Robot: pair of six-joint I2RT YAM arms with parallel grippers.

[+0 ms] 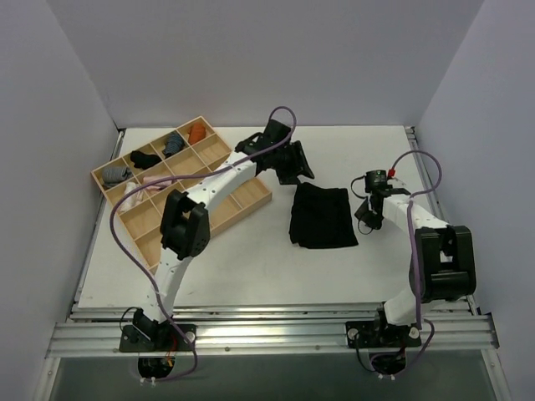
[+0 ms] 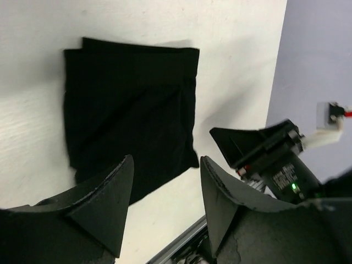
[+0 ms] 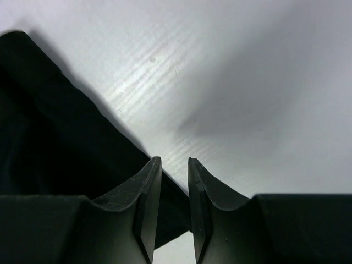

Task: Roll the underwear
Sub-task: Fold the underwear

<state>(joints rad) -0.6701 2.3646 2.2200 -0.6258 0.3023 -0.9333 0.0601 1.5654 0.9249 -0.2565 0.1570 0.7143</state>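
Note:
The underwear [image 1: 322,215] lies folded flat as a black rectangle in the middle of the white table. My left gripper [image 1: 299,171] hovers just above its far edge. In the left wrist view this gripper [image 2: 166,159] is open and empty, the underwear [image 2: 129,110] spread below it. My right gripper [image 1: 365,215] sits at the garment's right edge. Seen from the right wrist, this gripper [image 3: 175,160] has its jaws a narrow gap apart. The underwear [image 3: 49,132] has its edge running under that gap, and nothing is pinched.
A wooden tray [image 1: 249,200] with many compartments stands at the back left, under the left arm. It holds small rolled bundles, among them a black one [image 1: 144,158] and an orange one [image 1: 196,132]. White walls close in the table on three sides.

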